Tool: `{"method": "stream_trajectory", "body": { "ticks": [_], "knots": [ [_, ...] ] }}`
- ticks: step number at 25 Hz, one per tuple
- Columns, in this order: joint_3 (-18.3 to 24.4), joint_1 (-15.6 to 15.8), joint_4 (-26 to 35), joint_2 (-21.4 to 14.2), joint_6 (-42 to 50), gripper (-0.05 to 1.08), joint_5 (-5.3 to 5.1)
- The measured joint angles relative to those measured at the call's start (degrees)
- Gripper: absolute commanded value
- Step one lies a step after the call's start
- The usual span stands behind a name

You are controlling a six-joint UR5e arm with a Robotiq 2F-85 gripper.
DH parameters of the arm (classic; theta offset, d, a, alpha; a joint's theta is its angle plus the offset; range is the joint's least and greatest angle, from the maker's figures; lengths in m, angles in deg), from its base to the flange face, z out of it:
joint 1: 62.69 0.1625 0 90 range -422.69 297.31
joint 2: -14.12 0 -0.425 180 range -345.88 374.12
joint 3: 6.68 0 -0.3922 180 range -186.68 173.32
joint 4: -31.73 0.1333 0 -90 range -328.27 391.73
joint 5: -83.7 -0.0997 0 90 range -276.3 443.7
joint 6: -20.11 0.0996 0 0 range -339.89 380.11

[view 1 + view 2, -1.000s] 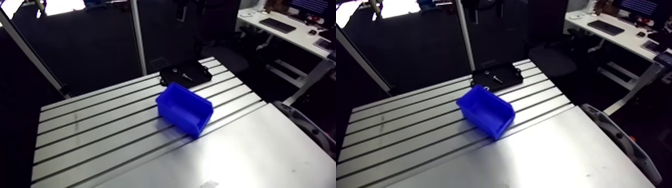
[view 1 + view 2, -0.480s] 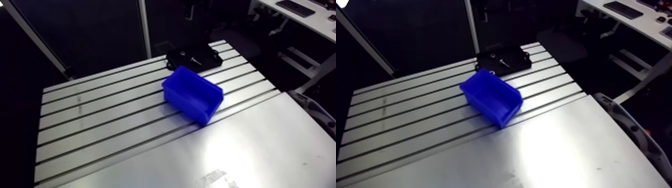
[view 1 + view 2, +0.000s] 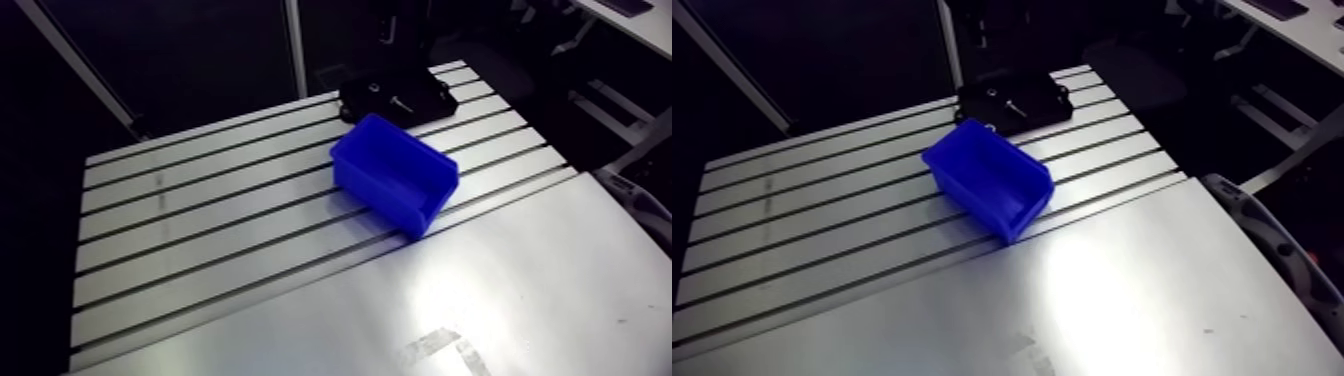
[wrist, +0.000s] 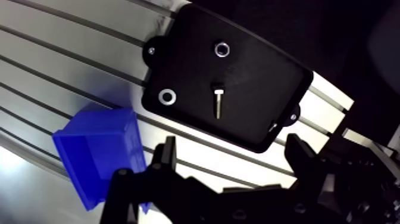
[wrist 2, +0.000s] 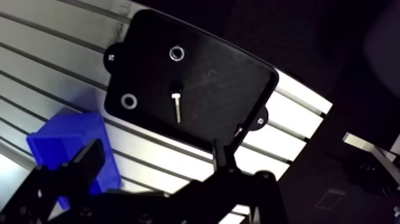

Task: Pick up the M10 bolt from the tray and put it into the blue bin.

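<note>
bolt (image 4: 218, 102) ahead of seemingly spread fingers (image 4: 167, 157)

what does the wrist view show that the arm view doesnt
Only the wrist view: the gripper with its fingers open and nothing between them, and, on the black tray ahead of it, the small parts told apart: the M10 bolt lying flat, a washer and a nut.
Only the arm view: the whole slotted table, its smooth plate, and the whole blue bin with its open top.
Both: the tray, the bin beside it, and the bolt in the tray, not yet picked up.
</note>
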Motion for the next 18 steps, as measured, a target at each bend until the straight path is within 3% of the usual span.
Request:
{"method": "stream_trajectory", "body": {
  "ticks": [10,18],
  "knots": [
    [-1.48,-0.99,-1.42,1.27,-0.05,0.08,-0.12],
    [-5.43,-1.42,-5.28,1.34,-0.07,0.2,-0.26]
  ]
}}
